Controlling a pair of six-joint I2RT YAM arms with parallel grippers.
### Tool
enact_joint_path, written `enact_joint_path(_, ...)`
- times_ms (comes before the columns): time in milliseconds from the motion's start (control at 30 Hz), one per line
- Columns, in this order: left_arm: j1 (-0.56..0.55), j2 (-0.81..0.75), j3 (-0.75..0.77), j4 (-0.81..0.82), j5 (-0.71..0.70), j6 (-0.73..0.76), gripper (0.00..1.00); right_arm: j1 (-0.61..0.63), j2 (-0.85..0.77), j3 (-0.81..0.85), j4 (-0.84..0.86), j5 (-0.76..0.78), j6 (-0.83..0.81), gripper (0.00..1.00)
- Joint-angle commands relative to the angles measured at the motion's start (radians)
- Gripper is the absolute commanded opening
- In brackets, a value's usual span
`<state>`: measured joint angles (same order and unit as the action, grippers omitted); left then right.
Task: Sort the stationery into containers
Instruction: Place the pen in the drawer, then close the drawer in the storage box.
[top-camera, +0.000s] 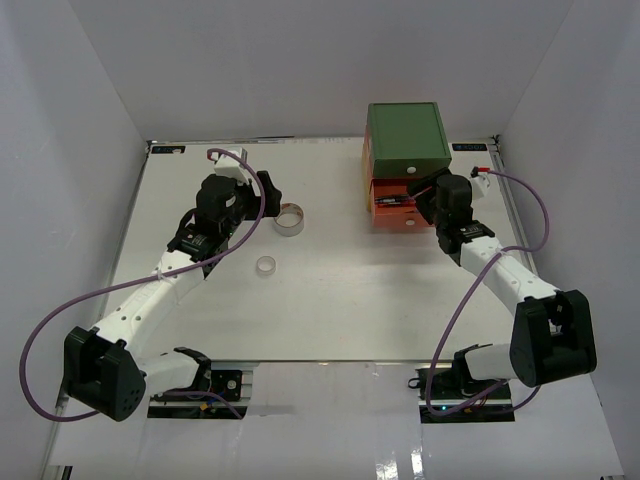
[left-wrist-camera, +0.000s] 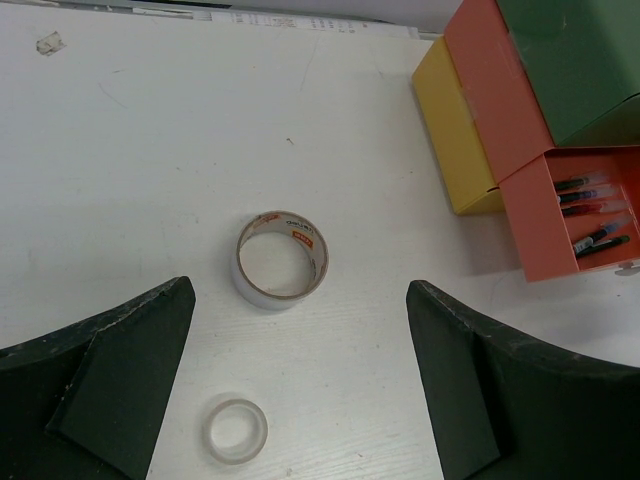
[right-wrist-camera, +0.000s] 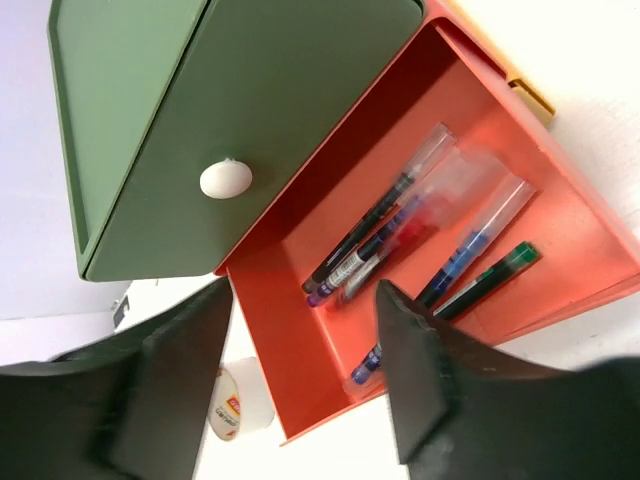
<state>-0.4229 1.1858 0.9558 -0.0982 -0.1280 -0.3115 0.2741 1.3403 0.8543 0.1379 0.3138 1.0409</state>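
Note:
The stacked containers stand at the back right, with the green drawer (top-camera: 405, 135) on top and shut, its white knob (right-wrist-camera: 225, 179) showing. The orange drawer (right-wrist-camera: 300, 340) below it is pulled out and holds several pens (right-wrist-camera: 380, 210). My right gripper (right-wrist-camera: 305, 370) hovers over that drawer's near end, open, with nothing between its fingers. A grey tape roll (left-wrist-camera: 281, 258) and a smaller whitish roll (left-wrist-camera: 235, 430) lie on the table. My left gripper (left-wrist-camera: 300, 380) hangs wide open above them, holding nothing. The yellow drawer (left-wrist-camera: 455, 125) sits at the bottom of the unit.
White walls close in the table (top-camera: 330, 300) at the back and on both sides. The right arm (top-camera: 500, 270) reaches diagonally up to the drawer unit. Purple cables loop beside both arms.

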Motion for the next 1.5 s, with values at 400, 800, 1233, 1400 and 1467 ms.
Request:
enact_joint_path(400,0.001,-0.037,-0.005,-0.005,-0.010,0.018,0.98,-0.006,-0.128,-0.009,-0.014,-0.166,-0.642,0.82)
enact_joint_path(800,0.001,-0.025,-0.009,-0.001,-0.027,0.026,0.98,-0.004,-0.190,-0.201,0.012,-0.274,-0.892,0.84)
enact_joint_path(1233,0.001,-0.012,-0.017,0.005,-0.056,0.045,0.98,-0.006,-0.012,-0.103,0.081,-0.282,-0.878,0.83)
enact_joint_path(1400,0.001,-0.002,-0.017,0.005,-0.053,0.046,0.98,-0.006,0.029,-0.048,0.097,-0.285,-0.878,0.82)
enact_joint_path(1467,0.001,0.001,-0.015,0.005,-0.048,0.046,0.98,-0.006,0.043,-0.034,0.111,-0.286,-0.878,0.83)
